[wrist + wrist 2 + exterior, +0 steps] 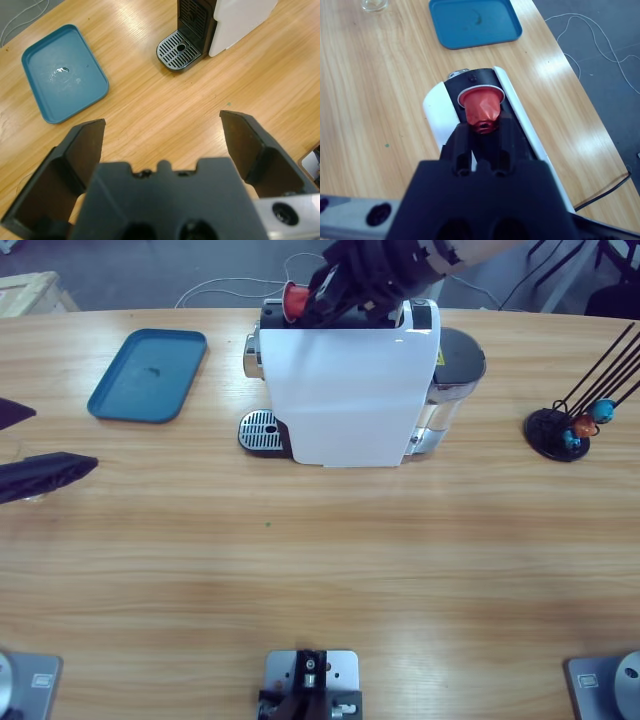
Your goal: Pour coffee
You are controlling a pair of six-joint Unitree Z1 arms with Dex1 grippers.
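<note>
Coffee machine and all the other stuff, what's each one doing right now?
Coffee machine: standing on the table, drip grate bare.
Red capsule: held at the machine's top.
Right gripper: shut on the red capsule.
Left gripper: open, holding nothing.
Blue tray: lying flat, nothing on it.
Capsule rack: upright, some capsules left.

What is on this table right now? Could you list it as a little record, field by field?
Machine: white box-shaped coffee machine with a round metal drip grille
Right gripper: jaws shut on a red foil capsule, held at the top of the machine
Left gripper: jaws open, holding nothing, over bare wood
Tray: teal rectangular plastic tray, left of the machine
Capsule stand: black wire rack carrying orange and blue capsules, at the right end
Cup: rim of a clear glass, left of the tray in the right wrist view
</note>
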